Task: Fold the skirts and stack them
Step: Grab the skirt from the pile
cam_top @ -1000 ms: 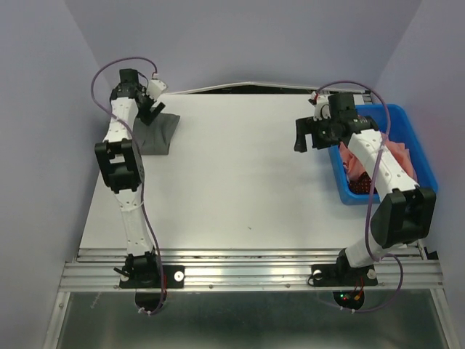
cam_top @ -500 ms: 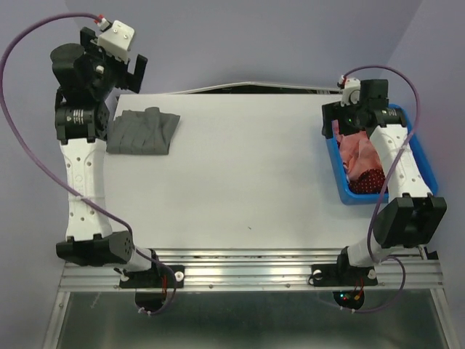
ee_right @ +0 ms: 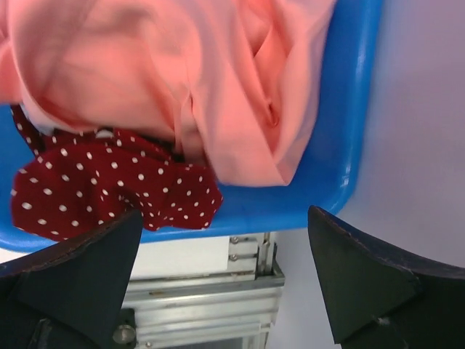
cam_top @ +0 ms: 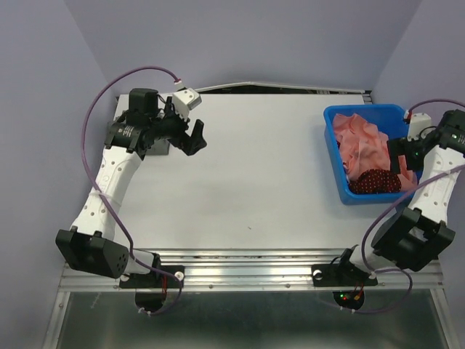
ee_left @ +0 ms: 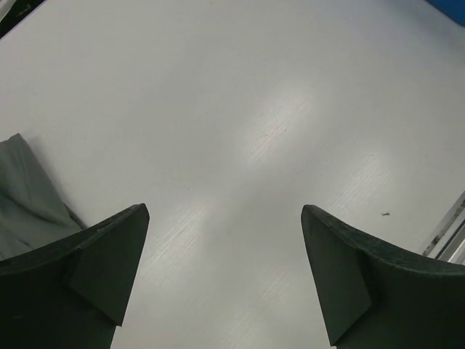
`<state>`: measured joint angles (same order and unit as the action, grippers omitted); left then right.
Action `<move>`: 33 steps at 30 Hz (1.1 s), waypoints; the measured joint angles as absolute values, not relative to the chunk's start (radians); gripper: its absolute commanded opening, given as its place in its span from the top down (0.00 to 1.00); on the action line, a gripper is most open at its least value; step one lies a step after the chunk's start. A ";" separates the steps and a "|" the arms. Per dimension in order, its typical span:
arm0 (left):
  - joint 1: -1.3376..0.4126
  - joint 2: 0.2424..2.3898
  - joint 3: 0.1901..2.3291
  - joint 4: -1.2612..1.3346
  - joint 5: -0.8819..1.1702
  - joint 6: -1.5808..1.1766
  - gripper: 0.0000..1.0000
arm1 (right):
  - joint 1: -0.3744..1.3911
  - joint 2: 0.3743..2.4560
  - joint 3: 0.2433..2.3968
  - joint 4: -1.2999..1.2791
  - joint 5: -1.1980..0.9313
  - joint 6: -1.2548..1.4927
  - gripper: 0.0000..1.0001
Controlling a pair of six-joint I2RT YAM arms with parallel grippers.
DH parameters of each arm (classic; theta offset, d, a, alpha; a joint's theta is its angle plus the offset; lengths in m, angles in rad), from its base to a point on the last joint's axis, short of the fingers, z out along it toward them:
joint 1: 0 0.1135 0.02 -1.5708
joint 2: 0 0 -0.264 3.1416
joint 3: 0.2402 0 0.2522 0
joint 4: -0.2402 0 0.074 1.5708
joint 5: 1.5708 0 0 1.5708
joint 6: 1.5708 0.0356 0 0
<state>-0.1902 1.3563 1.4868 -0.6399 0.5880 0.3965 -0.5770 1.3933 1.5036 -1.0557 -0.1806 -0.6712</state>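
The dark grey skirt (ee_left: 25, 200) lies folded at the table's far left. In the top view my left arm hides most of it; in the left wrist view a corner shows at the left edge. My left gripper (cam_top: 192, 138) (ee_left: 225, 211) is open and empty above bare table, just right of that skirt. The dark red polka-dot skirt (cam_top: 374, 180) (ee_right: 109, 185) lies crumpled at the near end of the blue bin (cam_top: 341, 190) (ee_right: 349, 138). My right gripper (cam_top: 402, 158) (ee_right: 225, 214) is open and empty above the bin's near right corner.
A pink cloth (cam_top: 360, 138) (ee_right: 160, 73) fills most of the bin and overlaps the red skirt. The white table (cam_top: 247, 182) stretches between the arms. Aluminium rails (cam_top: 247, 273) (ee_right: 203, 291) run along the near edge. Purple walls close in on both sides.
My left arm has risen at the far left and swung right over the grey skirt. My right gripper has moved from the bin's far end to its near right side.
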 measured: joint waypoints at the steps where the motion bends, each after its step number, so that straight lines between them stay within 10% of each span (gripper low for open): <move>1: -0.208 1.352 1.488 -0.640 0.594 0.391 0.01 | -0.596 1.400 1.490 -1.064 -0.189 -0.694 0.00; 8: -0.227 1.346 1.508 -0.647 0.595 0.372 0.01 | -0.620 1.505 1.439 -1.116 -0.303 -0.773 0.03; 17: -0.227 1.345 1.508 -0.680 0.560 0.380 0.01 | -0.620 1.543 1.423 -1.146 -0.368 -0.788 0.99; 24: -0.227 1.332 1.508 -0.681 0.540 0.380 0.01 | -0.620 1.537 1.546 -1.216 -0.368 -0.731 0.99; 33: -0.227 1.325 1.508 -0.661 0.515 0.337 0.01 | -0.620 1.585 2.219 -1.240 -0.467 -0.504 0.99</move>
<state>-0.2272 1.3247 1.5082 -0.6605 0.5148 0.3370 -0.6205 1.5852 2.2189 -1.2396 -0.4675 -0.5041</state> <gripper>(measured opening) 0.985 0.045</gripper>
